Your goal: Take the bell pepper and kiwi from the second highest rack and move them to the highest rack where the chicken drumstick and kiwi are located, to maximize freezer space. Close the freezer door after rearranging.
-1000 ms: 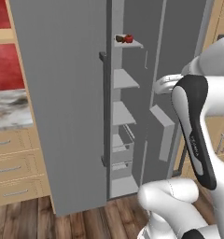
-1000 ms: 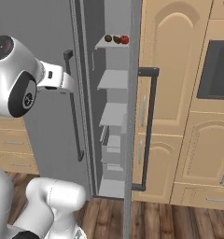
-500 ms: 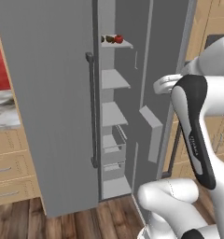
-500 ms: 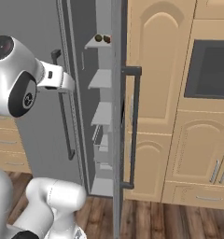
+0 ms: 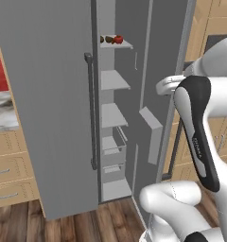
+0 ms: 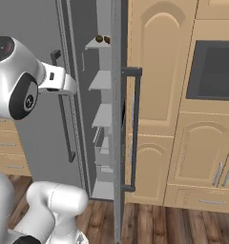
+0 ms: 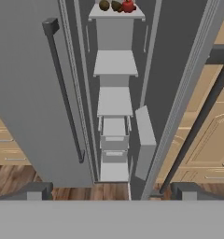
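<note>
My jaws stand wide and empty, well short of the bell pepper on the highest rack.

Kitchen: fridge, wooden cabinets

arm: white with dark joints, rising from the base and bent sharply at the elbow, upper links high
wrist: level, hand aimed forward and slightly down
pincer: jaws spread wide, holding nothing
fingertips: two dark tips, well apart at the hand view's bottom corners
</note>
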### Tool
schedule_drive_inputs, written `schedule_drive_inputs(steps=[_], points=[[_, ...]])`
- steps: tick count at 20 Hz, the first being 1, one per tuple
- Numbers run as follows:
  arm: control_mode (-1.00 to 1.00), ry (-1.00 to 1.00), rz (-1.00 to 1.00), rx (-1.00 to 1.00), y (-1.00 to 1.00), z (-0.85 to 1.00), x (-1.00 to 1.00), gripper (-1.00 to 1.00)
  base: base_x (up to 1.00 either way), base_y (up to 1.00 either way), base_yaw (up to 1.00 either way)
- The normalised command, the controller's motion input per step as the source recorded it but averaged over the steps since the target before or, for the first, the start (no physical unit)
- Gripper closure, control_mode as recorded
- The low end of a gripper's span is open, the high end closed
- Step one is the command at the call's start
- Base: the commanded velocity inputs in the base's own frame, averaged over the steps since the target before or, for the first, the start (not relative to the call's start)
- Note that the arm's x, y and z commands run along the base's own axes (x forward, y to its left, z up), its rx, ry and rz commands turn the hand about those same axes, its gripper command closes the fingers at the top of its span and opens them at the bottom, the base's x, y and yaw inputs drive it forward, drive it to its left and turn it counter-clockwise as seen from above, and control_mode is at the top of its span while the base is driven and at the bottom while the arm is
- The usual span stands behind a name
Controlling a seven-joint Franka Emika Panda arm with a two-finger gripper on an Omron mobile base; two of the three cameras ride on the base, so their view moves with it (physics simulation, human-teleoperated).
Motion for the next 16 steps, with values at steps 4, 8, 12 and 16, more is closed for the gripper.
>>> schedule_drive_inputs(steps=[4, 8, 12, 16], points=[[1.0, 0.0, 0.0, 0.0, 0.0, 0.0, 0.0, -1.0, -0.01, 0.0, 0.0], [-1.0, -0.11, 0.0, 0.0, -0.12, 0.0, -0.24, -1.0, 0.0, 0.0, 0.0], [-1.0, -0.06, 0.0, 0.03, -0.39, 0.0, -0.4, -1.0, 0.0, 0.0, 0.0], [-1.0, -0.04, 0.0, 0.06, -0.47, 0.0, -0.19, -1.0, 0.0, 0.0, 0.0]])
